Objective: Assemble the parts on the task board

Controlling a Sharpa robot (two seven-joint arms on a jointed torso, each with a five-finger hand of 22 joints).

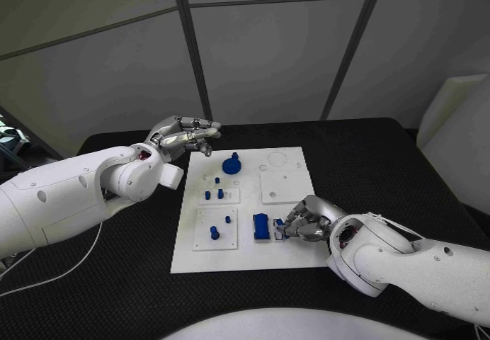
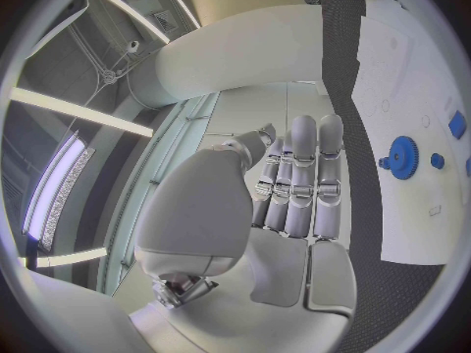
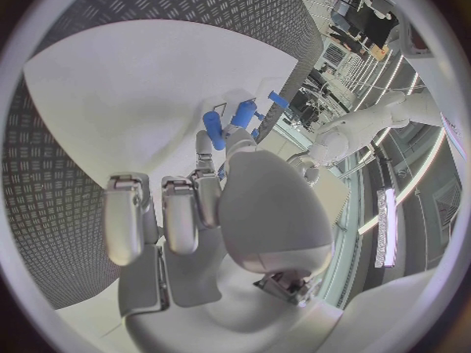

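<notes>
At the right hand: right hand [image 1: 306, 221] is over the white board's [image 1: 204, 261] near right part, fingers bent onto a small blue piece [image 1: 279, 228], seemingly pinching it to seat it.
Beside those fingers: a blue block [image 1: 261, 227], just left.
Left hand: left hand [image 1: 184, 136] hovers off the far left corner, fingers nearly straight, holding nothing, waiting.
Near it: a blue gear [image 1: 231, 164] stands on the board.

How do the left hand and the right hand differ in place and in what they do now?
The left hand is at the far left corner of the task board, beside it; the right hand is over its near right part. The left hand holds nothing, fingers nearly straight; the right hand's fingertips are at a small blue part. Both are silver, on white arms.
</notes>
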